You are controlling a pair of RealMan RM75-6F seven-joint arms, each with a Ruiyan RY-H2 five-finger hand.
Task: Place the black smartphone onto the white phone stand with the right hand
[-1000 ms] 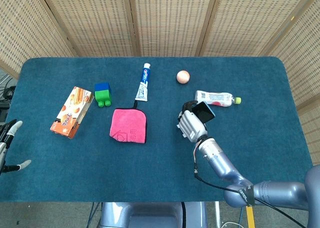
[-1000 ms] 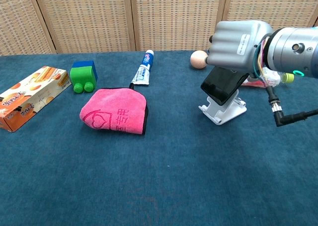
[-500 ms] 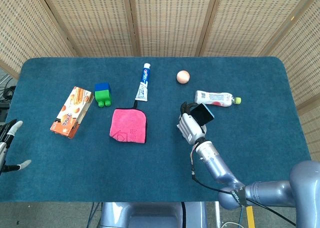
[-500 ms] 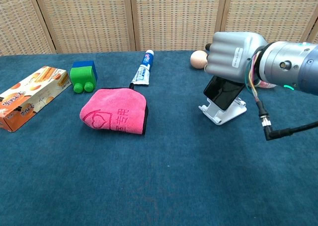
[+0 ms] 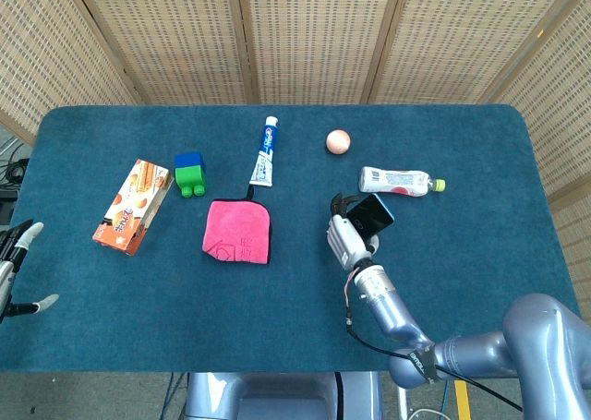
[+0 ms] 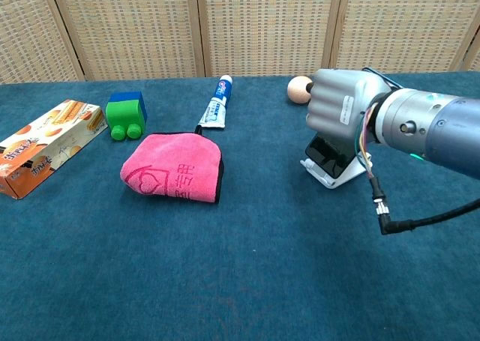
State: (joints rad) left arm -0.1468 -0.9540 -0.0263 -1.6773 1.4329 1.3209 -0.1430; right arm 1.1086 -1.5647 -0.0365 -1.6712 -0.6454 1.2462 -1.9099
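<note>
The black smartphone leans tilted on the white phone stand, its lower edge down in the stand's lip. My right hand sits on top of the phone, fingers curled over its upper part and still gripping it. From the head view the phone shows as a dark slab with a blue edge, sticking out past my right hand; the stand is hidden under them. My left hand hangs off the table's left edge, fingers apart and holding nothing.
A pink cloth lies left of the stand. Behind it lie a toothpaste tube, a green block and an orange snack box. A peach ball and a small bottle lie behind the stand.
My right hand has come down with the phone, from above the stand until the phone rests in it. The left hand has not moved.
</note>
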